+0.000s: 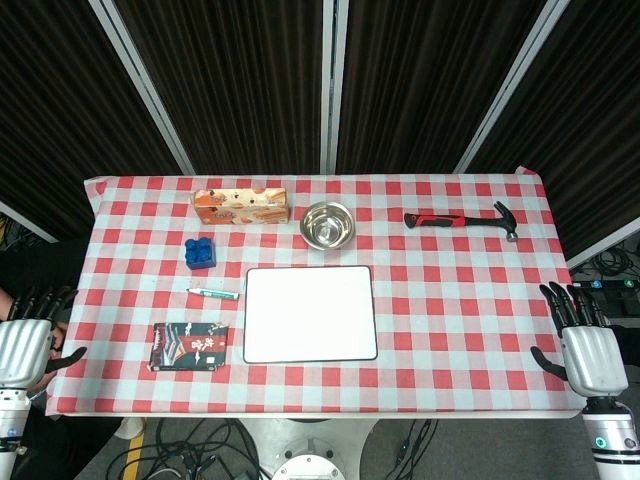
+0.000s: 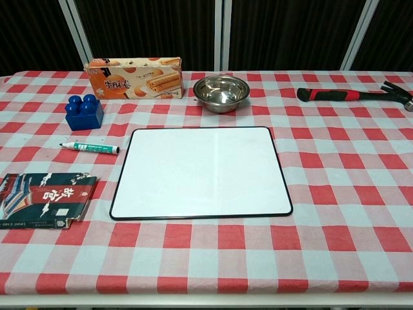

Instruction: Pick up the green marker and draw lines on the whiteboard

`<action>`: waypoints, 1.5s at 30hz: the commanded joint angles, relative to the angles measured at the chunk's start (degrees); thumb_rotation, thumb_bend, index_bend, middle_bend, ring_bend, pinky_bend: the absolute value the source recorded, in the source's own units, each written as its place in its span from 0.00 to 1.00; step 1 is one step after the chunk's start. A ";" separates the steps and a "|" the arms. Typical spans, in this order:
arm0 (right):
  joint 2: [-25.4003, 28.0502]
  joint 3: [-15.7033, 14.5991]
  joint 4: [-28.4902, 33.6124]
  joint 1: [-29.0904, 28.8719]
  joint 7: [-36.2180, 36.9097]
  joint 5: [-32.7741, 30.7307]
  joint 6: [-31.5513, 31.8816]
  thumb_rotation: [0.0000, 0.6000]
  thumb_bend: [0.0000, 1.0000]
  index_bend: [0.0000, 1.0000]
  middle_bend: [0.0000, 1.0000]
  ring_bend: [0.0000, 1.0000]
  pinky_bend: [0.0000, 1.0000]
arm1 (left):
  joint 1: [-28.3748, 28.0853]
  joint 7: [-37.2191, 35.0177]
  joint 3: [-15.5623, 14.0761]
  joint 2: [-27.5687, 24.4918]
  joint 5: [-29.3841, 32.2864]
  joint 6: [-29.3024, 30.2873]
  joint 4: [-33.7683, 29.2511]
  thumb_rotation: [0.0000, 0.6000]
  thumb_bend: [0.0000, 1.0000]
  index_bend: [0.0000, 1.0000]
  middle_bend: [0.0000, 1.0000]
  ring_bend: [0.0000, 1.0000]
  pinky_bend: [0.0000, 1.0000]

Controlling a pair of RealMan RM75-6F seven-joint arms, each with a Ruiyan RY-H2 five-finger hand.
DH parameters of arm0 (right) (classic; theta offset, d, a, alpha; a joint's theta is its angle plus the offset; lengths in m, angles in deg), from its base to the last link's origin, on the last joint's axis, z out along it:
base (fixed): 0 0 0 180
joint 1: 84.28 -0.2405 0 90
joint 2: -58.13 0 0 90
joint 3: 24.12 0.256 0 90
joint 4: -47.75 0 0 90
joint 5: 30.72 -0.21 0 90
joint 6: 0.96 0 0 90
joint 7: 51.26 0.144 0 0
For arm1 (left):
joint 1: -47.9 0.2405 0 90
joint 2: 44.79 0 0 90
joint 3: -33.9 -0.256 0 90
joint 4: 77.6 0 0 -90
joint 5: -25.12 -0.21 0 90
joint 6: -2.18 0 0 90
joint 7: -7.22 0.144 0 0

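Left hand: the silver-backed, black-fingered left hand (image 1: 25,335) sits off the table's near-left corner, fingers spread apart and pointing away from the robot, thumb out to the side, holding nothing and touching nothing.
Right hand: the matching right hand (image 1: 585,345) hangs just past the table's near-right edge, fingers splayed and pointing forward, thumb sticking inward, empty; only the head view shows either hand.
Green marker: the slim white-barrelled green marker (image 2: 90,148) lies flat on the cloth, just beside the whiteboard's left edge but apart from it, its dark cap end nearer the board.
Whiteboard: the rounded-corner rectangular whiteboard with a thin black rim (image 2: 201,172) lies flat at the table's middle, its glossy surface unmarked.
Table: covered by a red-and-white checked cloth (image 2: 335,213).
Blue block: a studded blue plastic block (image 2: 84,113) stands beyond the marker.
Biscuit box: an orange cardboard box (image 2: 134,77) lies at the far side.
Bowl: a round shiny steel bowl (image 2: 221,92) sits beside the box.
Hammer: a red-and-black-handled claw hammer (image 2: 355,95) lies far right.
Dark packet: a flat dark printed packet (image 2: 45,199) lies near-left.
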 commanded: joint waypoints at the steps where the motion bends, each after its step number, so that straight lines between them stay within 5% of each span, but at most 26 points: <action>1: -0.06 0.04 0.02 -0.09 0.01 -0.06 -0.11 1.00 0.12 0.00 0.07 0.00 0.00 | -0.15 -0.23 -0.18 0.47 0.37 -0.60 0.32 1.00 0.10 0.18 0.15 0.11 0.10; 17: 0.85 0.00 -0.52 1.34 2.52 1.35 3.35 1.00 0.12 0.00 0.07 0.00 0.00 | 1.11 0.76 0.21 2.56 -1.83 4.13 0.26 1.00 0.10 0.18 0.15 0.11 0.11; 21: 0.83 -0.24 -1.14 1.34 3.69 1.63 3.13 1.00 0.13 0.00 0.07 0.00 0.00 | -0.37 3.05 1.08 1.67 -1.59 2.56 -1.68 1.00 0.13 0.23 0.15 0.14 0.35; 24: 1.01 -0.13 -1.42 0.97 4.17 2.05 2.89 1.00 0.13 0.00 0.07 0.00 0.00 | -3.56 4.97 2.30 1.22 -3.16 0.04 -1.78 1.00 0.16 0.31 0.23 0.30 0.62; 30: 1.63 0.05 -1.11 0.62 3.61 2.82 3.12 1.00 0.13 0.00 0.07 0.00 0.00 | -11.35 8.71 4.49 2.39 -3.50 -9.00 -2.16 1.00 0.20 0.38 0.41 0.63 0.89; 37: 2.12 0.36 -0.59 0.31 3.12 2.30 2.64 1.00 0.13 0.00 0.07 0.00 0.00 | -21.28 16.76 7.31 7.06 3.70 -23.25 -0.89 1.00 0.21 0.40 0.43 0.74 0.99; 45: 2.25 0.44 -0.43 0.03 2.84 1.14 1.47 1.00 0.13 0.00 0.07 0.00 0.00 | -28.90 29.58 8.41 15.79 15.17 -31.00 2.89 1.00 0.24 0.40 0.44 0.76 1.00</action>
